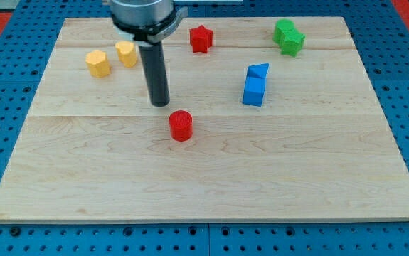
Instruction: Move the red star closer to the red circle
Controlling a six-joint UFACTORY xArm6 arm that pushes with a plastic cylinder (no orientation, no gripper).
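Red star (pixel 200 38) sits near view's top edge of the surface (pixel 204 171), a bit right of centre, untouched. Red circle (pixel 181 125) lies mid-board, well apart from star, toward view's bottom and slightly left. My tip (pixel 160 104) is down on the wood just up-left of circle, near it but not touching; star is well apart to tip's upper right.

No hand on this rig, just the rod, so nothing wide, narrow or held.

Judgement: tip is on the wrong side for a push. To drive star toward circle it likely needs to go round to star's top side, then shove down-left.

Others: two yellow blocks (pixel 112 59) at upper left, close together; two blue blocks (pixel 255 84) touching, right of centre; green blocks (pixel 288 36) at upper right. None in the star–circle lane.
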